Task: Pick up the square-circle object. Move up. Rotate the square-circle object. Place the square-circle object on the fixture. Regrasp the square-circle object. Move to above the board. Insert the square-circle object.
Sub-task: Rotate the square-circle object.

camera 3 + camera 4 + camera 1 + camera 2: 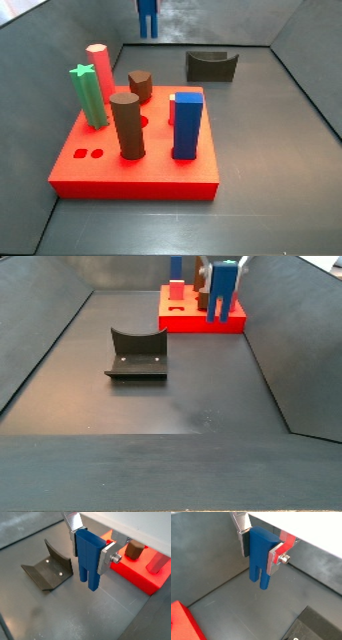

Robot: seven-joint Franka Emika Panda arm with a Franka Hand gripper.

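My gripper [90, 548] is shut on the square-circle object [88, 562], a slim dark blue peg with two prongs pointing down. It hangs upright, well above the grey floor. Both wrist views show it, with my gripper [258, 549] clamping the peg [259, 562] near its top. In a side view the peg [147, 18] hangs high at the far end. In a side view it [223, 291] shows in front of the board [201, 324]. The dark fixture [47, 569] [210, 66] [136, 353] stands on the floor, empty. The red board [134, 170] [137, 574] lies beyond it.
The board bears a green star peg [87, 95], a red peg [98, 65], two brown pegs [127, 125] and a tall thick blue block [186, 125]. Sloping grey walls [40, 346] enclose the floor.
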